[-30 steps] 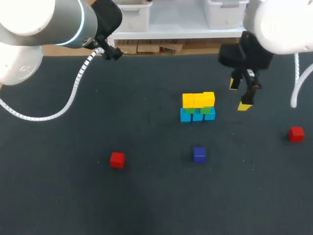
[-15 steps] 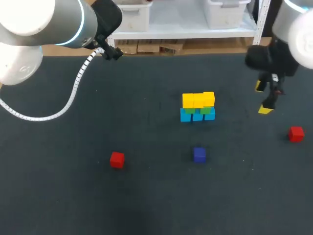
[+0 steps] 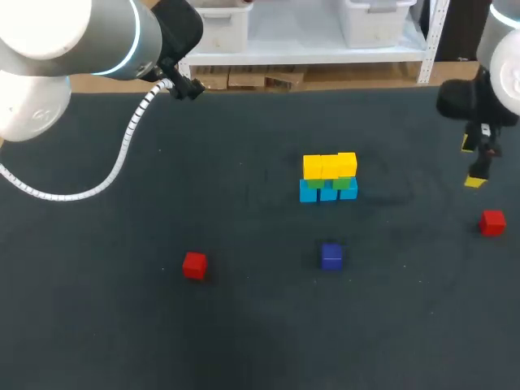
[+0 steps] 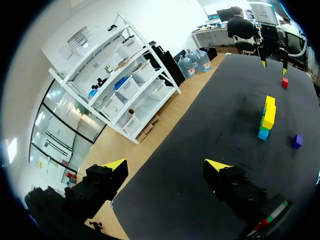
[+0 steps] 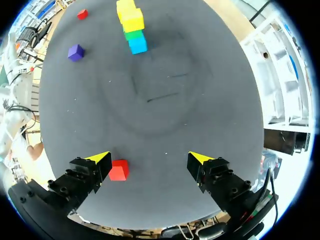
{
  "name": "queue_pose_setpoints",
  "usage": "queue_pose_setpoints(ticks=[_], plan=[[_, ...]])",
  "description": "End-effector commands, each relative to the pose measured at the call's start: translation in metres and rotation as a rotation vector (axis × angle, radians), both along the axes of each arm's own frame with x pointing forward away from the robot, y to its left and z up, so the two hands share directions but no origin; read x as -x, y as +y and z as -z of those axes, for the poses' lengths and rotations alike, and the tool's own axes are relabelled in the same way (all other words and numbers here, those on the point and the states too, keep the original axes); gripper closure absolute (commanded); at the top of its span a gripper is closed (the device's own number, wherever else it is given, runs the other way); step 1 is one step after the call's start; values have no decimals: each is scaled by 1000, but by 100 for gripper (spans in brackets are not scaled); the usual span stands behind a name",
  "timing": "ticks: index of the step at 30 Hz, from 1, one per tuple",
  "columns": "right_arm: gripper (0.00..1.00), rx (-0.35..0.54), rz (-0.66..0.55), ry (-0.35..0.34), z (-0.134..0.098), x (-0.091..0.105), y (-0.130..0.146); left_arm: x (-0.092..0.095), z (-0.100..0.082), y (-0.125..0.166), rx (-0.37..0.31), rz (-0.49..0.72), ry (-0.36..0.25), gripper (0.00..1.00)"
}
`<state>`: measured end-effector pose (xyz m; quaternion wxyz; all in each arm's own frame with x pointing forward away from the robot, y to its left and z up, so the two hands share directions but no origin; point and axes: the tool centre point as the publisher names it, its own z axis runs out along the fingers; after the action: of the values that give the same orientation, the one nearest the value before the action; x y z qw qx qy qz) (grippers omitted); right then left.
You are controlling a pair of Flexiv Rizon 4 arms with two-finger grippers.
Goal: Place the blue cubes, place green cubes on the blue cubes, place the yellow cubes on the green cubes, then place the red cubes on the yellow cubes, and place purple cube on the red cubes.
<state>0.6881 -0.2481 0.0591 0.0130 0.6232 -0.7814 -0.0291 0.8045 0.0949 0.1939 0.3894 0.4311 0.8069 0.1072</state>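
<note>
Gripping: nothing on either side, as far as I can see.
Right gripper [image 5: 149, 159]: fingers spread wide and empty. I see it hanging over the right side of the table [image 3: 97, 309], well apart from the stack [image 3: 329, 179].
Right red cube [image 5: 118, 170]: lying by itself on the table. In the right wrist view it shows between the right gripper's fingers, close beside one yellow tip, and neither finger has hold of it.
Left gripper [image 4: 165, 165]: fingers wide apart with nothing between them. It sits at the table's far edge on the left, well away from every cube.
Blue cubes [image 3: 327, 192]: in a row on the table near its middle, touching side by side.
Green cubes [image 3: 341, 183]: on the blue cubes, mostly hidden under the yellow layer in my head view.
Yellow cubes [image 3: 329, 165]: top layer of the stack, resting on the green.
Purple cube [image 3: 331, 256]: alone on the table, near the stack on the side toward me.
Left red cube [image 3: 194, 265]: alone, well apart to the left of the purple cube.
</note>
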Motion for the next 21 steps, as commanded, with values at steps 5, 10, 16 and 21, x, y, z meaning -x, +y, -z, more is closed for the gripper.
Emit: queue_pose_setpoints(ticks=[5,10,16,21], plan=[[0,-60,-95,-66,-8,42,-23,-2,0,0,0,3,3,0],[0,-58,-108,-35,1,66,-27,-2,0,0,0,3,3,0],[0,-56,-103,-8,13,80,-26,-2,0,0,0,3,3,0],[0,-21,-117,-7,28,81,-23,-2,0,0,0,3,3,0]])
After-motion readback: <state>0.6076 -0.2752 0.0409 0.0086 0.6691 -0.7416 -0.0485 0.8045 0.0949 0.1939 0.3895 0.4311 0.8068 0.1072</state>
